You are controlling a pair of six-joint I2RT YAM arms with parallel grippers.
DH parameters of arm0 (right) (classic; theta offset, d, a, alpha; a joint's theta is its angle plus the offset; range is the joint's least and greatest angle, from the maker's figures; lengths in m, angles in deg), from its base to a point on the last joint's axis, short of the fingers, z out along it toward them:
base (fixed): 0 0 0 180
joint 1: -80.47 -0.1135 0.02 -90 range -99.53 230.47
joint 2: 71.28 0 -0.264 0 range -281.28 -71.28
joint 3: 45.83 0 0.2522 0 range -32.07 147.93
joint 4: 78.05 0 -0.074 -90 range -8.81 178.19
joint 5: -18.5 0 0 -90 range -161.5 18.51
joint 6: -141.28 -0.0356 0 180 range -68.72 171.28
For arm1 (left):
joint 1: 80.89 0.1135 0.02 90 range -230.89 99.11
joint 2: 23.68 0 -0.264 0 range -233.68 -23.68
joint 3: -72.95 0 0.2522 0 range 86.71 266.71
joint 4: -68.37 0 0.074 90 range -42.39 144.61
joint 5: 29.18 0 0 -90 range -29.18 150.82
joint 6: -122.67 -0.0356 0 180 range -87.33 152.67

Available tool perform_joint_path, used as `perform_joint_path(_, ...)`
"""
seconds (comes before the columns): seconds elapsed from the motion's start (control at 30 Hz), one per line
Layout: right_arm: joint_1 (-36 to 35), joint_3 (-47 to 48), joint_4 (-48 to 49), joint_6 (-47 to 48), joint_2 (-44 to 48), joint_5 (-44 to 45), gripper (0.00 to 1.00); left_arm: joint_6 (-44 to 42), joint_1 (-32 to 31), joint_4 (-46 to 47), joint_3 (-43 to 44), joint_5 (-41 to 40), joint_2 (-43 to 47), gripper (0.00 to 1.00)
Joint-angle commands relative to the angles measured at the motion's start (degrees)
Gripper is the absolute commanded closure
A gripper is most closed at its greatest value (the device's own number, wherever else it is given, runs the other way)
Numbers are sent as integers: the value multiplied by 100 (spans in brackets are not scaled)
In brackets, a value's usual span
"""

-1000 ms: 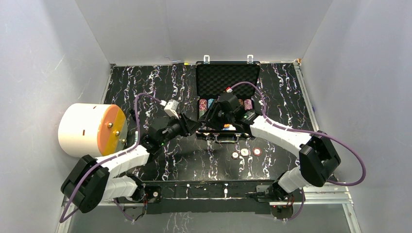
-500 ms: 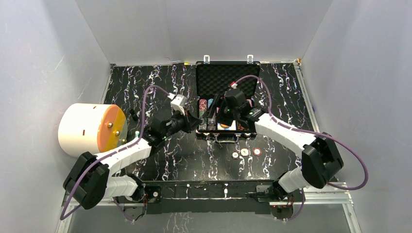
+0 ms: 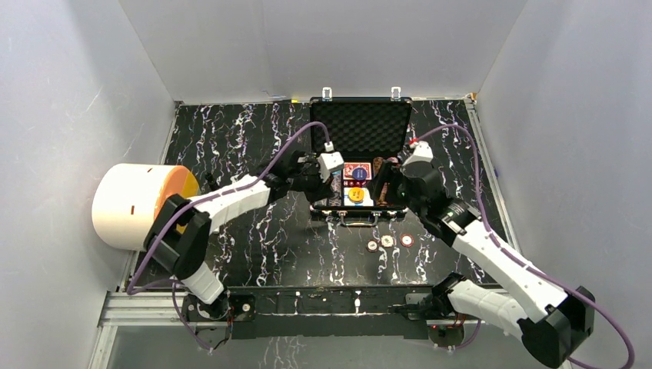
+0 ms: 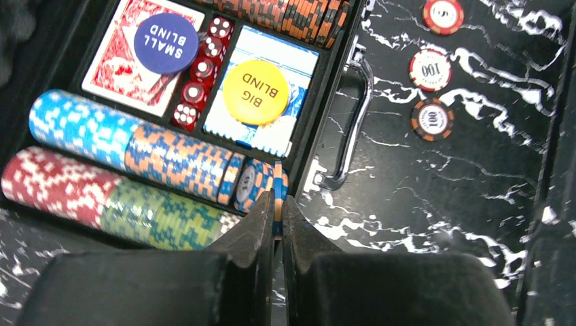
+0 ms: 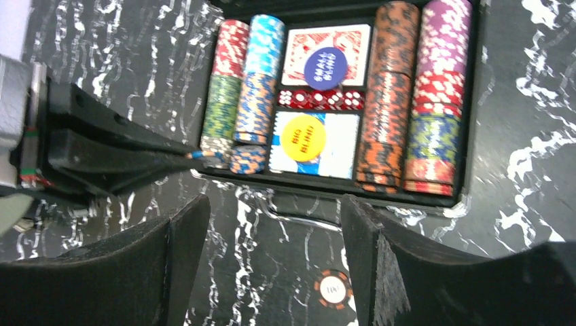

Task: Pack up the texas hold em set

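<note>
The black briefcase [image 3: 359, 127] lies open at the back centre, with rows of multicoloured chips [image 4: 129, 146], one red and one blue card deck, red dice [image 4: 200, 71], a blue SMALL BLIND button [image 4: 166, 43] and a yellow BIG BLIND button [image 4: 256, 92] in its foam. My left gripper [image 4: 277, 198] is shut on a blue-and-orange chip [image 4: 279, 178], held edge-on at the near end of a chip row; this also shows in the right wrist view [image 5: 199, 155]. My right gripper [image 5: 272, 224] is open and empty above the right part of the case. Three loose chips [image 3: 387, 241] lie on the table in front of the case.
The big white drum with an orange face [image 3: 134, 204] stands at the left edge. The case's silver handle [image 4: 353, 129] sticks out toward the loose chips. White walls close in the dark marbled table [image 3: 231, 138] on three sides.
My left gripper turned and came down a little at the case's front left corner. My right gripper moved right over the case, uncovering the decks and buttons.
</note>
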Motion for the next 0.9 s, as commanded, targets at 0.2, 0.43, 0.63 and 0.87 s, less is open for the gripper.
perform_joint_path(0.2, 10, -598, 2, -233, 627, 378, 23, -2309, -12, -1510, 1194, 521, -965, 100)
perform_joint_path(0.43, 13, -669, 45, -382, 551, 212, 23, -2413, -12, -1291, 1255, 240, -1177, 99)
perform_joint_path(0.63, 15, -704, 58, -505, 511, 138, 23, -2417, -12, -1214, 1289, 160, -1299, 90)
perform_joint_path(0.87, 10, -696, 68, -565, 441, 60, 23, -2108, -16, -1095, 1401, 263, -1280, 69)
